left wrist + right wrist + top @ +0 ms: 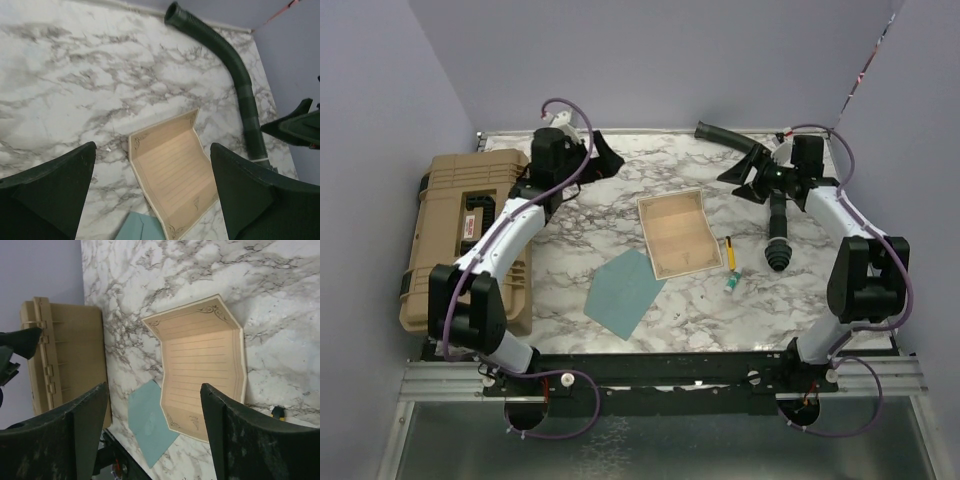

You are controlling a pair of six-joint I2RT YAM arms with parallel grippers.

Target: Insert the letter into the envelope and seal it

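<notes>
Letter [679, 233] outside envelope [624, 291], lying unfolded just beside it on table [620, 180].

The letter [679, 233] is a tan, lined sheet with a thin darker border and scrollwork in its corners. It lies face up near the centre of the marble tabletop [590, 225], bent slightly along two crosswise creases. The envelope [624, 291] is plain teal and lies flat, turned diamond-wise. One of its corners meets the letter's near-left edge.
</notes>
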